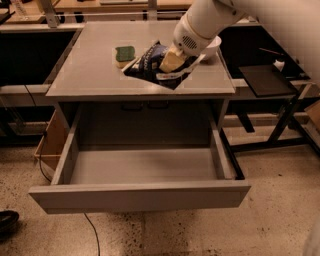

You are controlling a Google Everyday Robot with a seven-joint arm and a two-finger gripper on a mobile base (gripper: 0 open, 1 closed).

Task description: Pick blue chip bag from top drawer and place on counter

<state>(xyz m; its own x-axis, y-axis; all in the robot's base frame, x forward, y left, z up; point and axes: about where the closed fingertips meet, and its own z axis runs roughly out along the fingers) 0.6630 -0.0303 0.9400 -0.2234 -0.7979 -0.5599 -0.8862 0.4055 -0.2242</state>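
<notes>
The blue chip bag [150,65], dark blue with white lettering, is held over the counter [85,70], just right of the green-and-yellow sponge [124,53]. My gripper [171,64] is shut on the bag's right side, its pale fingers [170,60] pressed into the foil. The white arm comes in from the upper right. The top drawer [140,165] is pulled fully open below the counter, and its grey floor is bare.
A white bowl [212,48] sits on the counter behind the arm. A dark tray on a stand [265,80] is at the right. Wooden benches [100,6] run along the back. A cardboard box [50,142] stands left of the drawer.
</notes>
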